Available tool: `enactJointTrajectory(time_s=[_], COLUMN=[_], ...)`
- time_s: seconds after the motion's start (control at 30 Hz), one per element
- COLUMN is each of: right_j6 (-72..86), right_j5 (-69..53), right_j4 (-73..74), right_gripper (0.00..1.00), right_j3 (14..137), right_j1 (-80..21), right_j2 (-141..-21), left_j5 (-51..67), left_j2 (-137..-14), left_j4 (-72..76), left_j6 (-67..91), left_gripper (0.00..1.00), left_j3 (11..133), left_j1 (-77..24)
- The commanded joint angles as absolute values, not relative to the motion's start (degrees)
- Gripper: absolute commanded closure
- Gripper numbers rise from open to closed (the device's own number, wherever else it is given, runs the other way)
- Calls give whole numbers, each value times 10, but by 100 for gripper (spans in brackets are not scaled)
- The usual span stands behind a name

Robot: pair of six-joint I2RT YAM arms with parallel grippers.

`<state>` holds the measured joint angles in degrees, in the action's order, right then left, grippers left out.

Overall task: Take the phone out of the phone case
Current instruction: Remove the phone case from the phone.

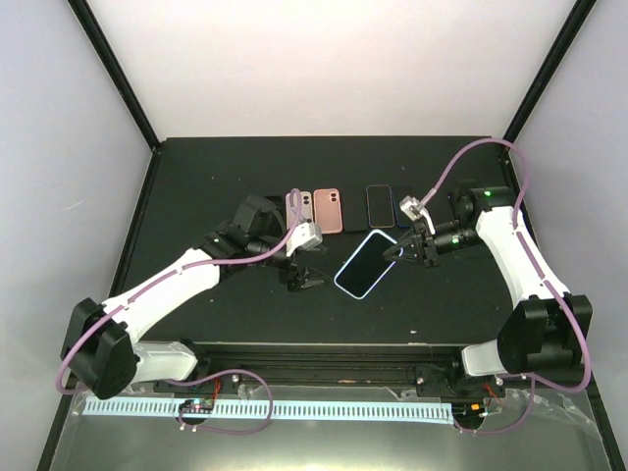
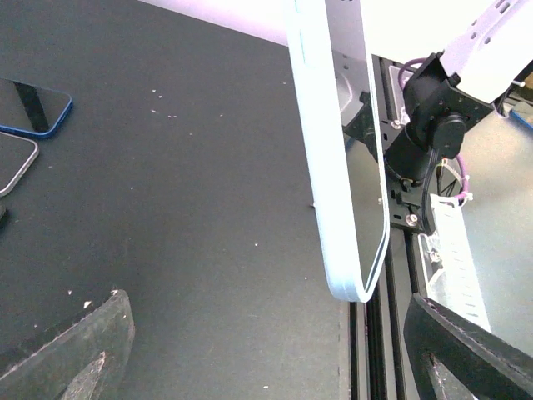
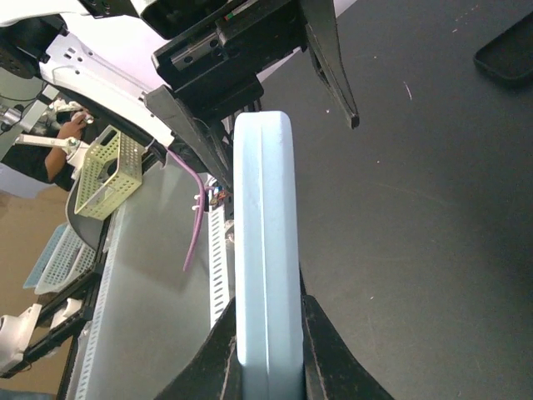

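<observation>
A phone [image 1: 363, 265] in a light blue phone case [image 1: 346, 287] is held off the black table, screen up and tilted. My right gripper [image 1: 397, 252] is shut on its right end. In the right wrist view the case's edge [image 3: 266, 250] stands pinched between the two dark fingers [image 3: 218, 358] of the right gripper [image 3: 268, 321]. My left gripper [image 1: 302, 282] is open just left of the case's near end. In the left wrist view the case [image 2: 333, 150] and the dark screen [image 2: 368, 200] hang ahead of the left gripper [image 2: 266, 304], nearer its right finger [image 2: 466, 350], with nothing between the jaws.
Several other phones lie in a row at the back: two pink ones [image 1: 329, 211] and three dark ones [image 1: 380, 204]. A blue-edged phone [image 2: 33, 108] lies far left in the left wrist view. The table's near edge and rail [image 2: 400, 250] run just past the case.
</observation>
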<state>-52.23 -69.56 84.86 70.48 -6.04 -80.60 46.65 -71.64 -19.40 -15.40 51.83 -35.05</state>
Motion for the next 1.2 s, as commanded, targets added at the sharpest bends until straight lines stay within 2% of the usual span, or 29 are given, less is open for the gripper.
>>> enactJointTrajectory(time_s=[0.0, 0.23, 0.37, 1.17], right_j6=[-532, -529, -533, -568], right_j5=[-742, -746, -746, -760], right_j4=[849, 842, 844, 869], right_gripper=[99, 99, 99, 99], right_j3=[722, 716, 715, 715], right_j1=[-66, -70, -73, -88], right_j2=[-788, -785, -783, -762], left_j5=[492, 491, 474, 369], left_j2=[-725, -730, -752, -822], left_j4=[-171, -170, -172, -173], left_j6=[-162, -157, -157, -113], left_gripper=[10, 14, 21, 36], left_j3=[531, 532, 535, 572], left_j1=[-363, -369, -370, -330])
